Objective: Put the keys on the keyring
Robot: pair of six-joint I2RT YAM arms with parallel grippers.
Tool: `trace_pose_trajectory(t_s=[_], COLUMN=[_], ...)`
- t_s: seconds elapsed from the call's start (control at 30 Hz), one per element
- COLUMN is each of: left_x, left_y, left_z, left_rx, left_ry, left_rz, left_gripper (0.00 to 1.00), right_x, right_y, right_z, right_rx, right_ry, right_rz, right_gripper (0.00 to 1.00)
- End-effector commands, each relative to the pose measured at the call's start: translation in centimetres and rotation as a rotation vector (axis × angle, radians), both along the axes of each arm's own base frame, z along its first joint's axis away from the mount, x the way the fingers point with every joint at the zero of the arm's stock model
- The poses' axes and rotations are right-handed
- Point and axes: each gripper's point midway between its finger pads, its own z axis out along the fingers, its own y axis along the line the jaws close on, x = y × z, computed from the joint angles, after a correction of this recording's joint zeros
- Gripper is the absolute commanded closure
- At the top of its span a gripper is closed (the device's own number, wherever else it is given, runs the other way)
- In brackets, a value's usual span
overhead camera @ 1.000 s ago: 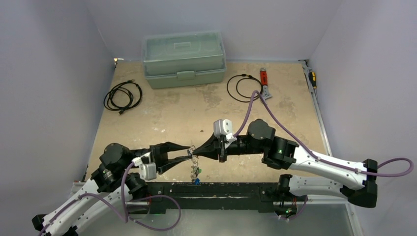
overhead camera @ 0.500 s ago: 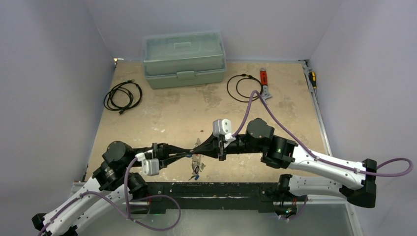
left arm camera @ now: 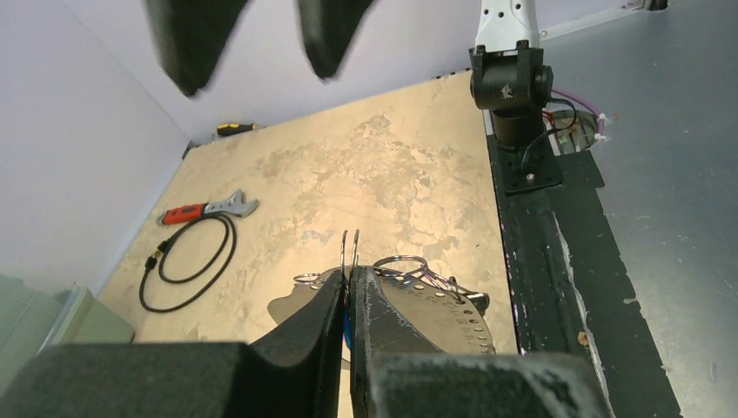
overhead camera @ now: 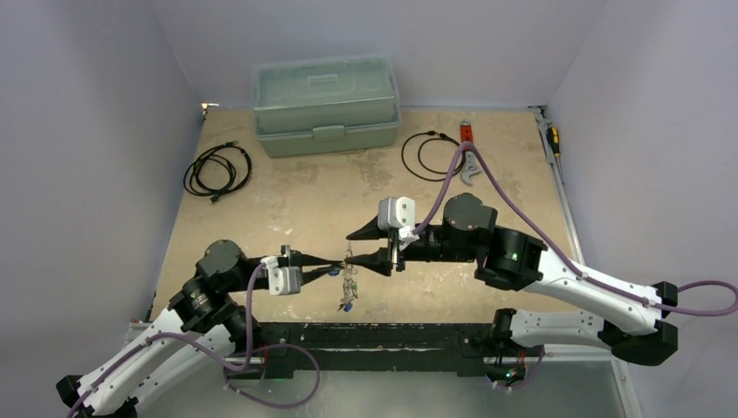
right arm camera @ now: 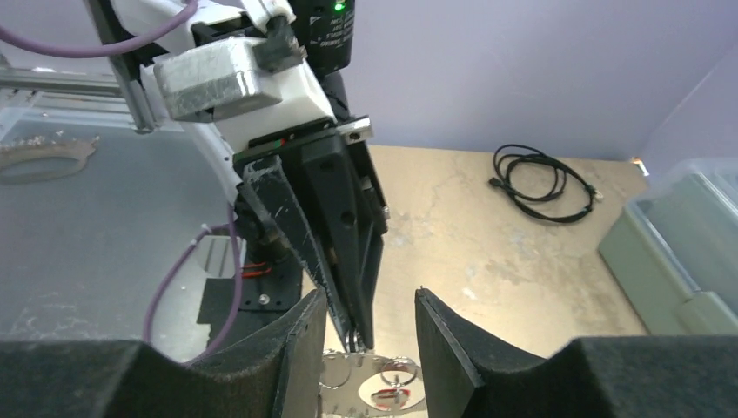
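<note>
My left gripper (overhead camera: 339,266) is shut on the keyring (left arm camera: 351,248), whose thin silver wire sticks up out of the fingertips in the left wrist view. A bunch of keys (overhead camera: 348,294) dangles below the grip, well above the table, with a blue head lowest. A silver perforated plate (left arm camera: 452,309) with small rings hangs beside the left gripper (left arm camera: 350,280). My right gripper (overhead camera: 355,246) stands open facing the left one, with one finger on each side of the left fingertips. Nothing is in the right gripper (right arm camera: 372,300). The plate (right arm camera: 383,381) shows just beneath it.
A green toolbox (overhead camera: 325,104) stands at the back. A coiled black cable (overhead camera: 218,170) lies at the left, and another cable (overhead camera: 431,155) lies beside a red-handled wrench (overhead camera: 468,144) at the back right. A yellow-handled screwdriver (overhead camera: 552,139) rests along the right edge.
The left gripper closed on the keyring, which the right gripper had been holding. The right gripper then opened and let go. The keys now hang from the left grip.
</note>
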Motion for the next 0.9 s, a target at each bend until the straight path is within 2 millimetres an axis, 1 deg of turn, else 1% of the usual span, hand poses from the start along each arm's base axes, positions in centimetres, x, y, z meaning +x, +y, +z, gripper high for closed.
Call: trace_pose_trajectory(t_s=[0.0, 0.17, 0.27, 0.57, 0.7, 0.87], left_x=[0.2, 0.4, 0.5, 0.8, 0.9, 1.2], left_y=[0.4, 0.2, 0.1, 0.0, -0.1, 0.0], left_z=[3.2, 3.0, 2.8, 2.6, 2.5, 2.4], left_rx=[-0.058, -0.050, -0.042, -0.033, -0.030, -0.026], left_ry=[-0.062, -0.049, -0.040, -0.022, -0.017, -0.012], left_rz=[0.020, 0.026, 0.027, 0.037, 0.040, 0.054], left_gripper=[1.00, 1.00, 1.00, 1.00, 1.00, 1.00], right_x=[1.7, 2.4, 2.3, 2.0, 1.9, 1.4], right_y=[-0.5, -0.1, 0.3, 0.9, 1.0, 0.9], right_z=[-1.0, -2.6, -3.5, -4.0, -4.2, -3.9], right_rx=[-0.142, -0.237, -0.278, -0.293, -0.299, -0.290], right_ry=[-0.048, -0.045, -0.040, -0.038, -0.036, -0.031], right_rz=[-0.074, -0.089, -0.066, -0.031, -0.022, 0.001], right_gripper=[0.54, 0.54, 0.55, 0.63, 0.62, 0.59])
